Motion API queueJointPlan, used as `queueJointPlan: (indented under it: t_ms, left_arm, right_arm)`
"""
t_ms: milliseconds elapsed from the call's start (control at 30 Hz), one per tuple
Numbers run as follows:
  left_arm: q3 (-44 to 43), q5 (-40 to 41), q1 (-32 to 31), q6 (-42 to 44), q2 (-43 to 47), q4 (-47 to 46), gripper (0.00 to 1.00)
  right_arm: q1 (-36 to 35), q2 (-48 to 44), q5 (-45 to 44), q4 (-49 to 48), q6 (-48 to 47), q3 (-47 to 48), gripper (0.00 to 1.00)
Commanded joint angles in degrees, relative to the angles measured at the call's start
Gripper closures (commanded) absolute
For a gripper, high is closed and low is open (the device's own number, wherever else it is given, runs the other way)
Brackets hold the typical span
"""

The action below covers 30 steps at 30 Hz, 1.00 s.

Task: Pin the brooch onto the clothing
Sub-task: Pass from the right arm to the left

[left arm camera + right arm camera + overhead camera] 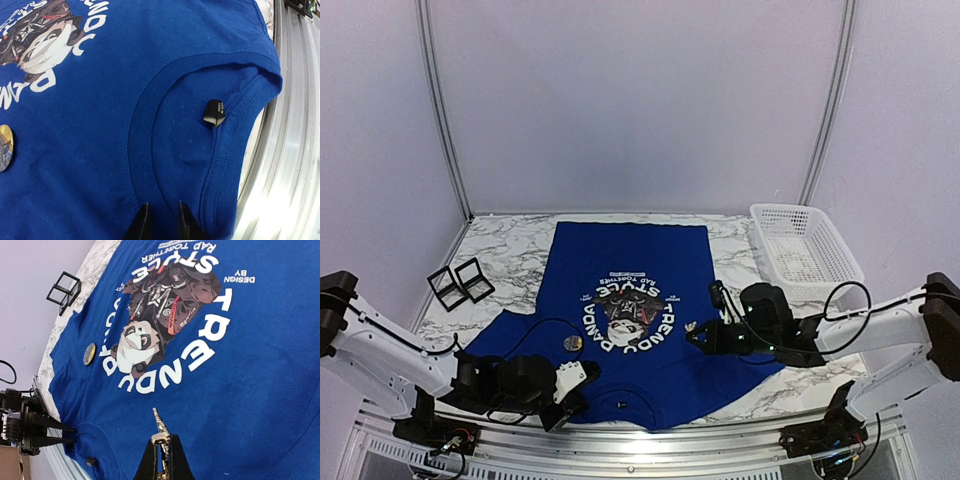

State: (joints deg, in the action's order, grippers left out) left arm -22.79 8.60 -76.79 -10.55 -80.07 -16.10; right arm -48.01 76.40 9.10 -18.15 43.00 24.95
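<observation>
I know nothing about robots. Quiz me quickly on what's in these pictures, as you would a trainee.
1. True or false: the round badge lies inside the white basket.
2. The blue T-shirt lies: A) flat on the marble table; B) crumpled in a heap; C) draped over an arm.
3. Which gripper pinches the small metal pin?
Key: 1 false; 2 A; 3 the right gripper.
</observation>
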Motion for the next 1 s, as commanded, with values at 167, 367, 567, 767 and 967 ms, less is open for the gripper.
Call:
queueJointPlan:
  t_ms: [167,367,567,767,967]
  left_arm:
    - [0.3,10.0,-0.5,-1.1,15.2,1.5,0.72]
    - [-8.6,14.6,-0.5,2.8,13.7,1.4,0.6]
    - [-17.7,6.2,-0.2,6.1,8.2,1.3,0.57]
    - [-24.2,-3.4,0.9,9.8,8.3,1.4,0.5]
    - [-31.1,-6.7,1.2,10.3,6.5,1.8,0.34]
  right_arm:
    - [-0.3,-11.1,-3.4,6.0,-3.8,-0.8,1.0]
    - [2.0,-13.4,0.3,1.0,-7.8,1.3,1.0]
    - [2.0,-13.7,10.9,-4.5,-18.5,5.9,1.0]
    - [2.0,-15.6,23.6,-6.3,-32.1,8.5,1.0]
    - [1.9,-14.8,32.2,-4.5,-39.8,13.0,1.0]
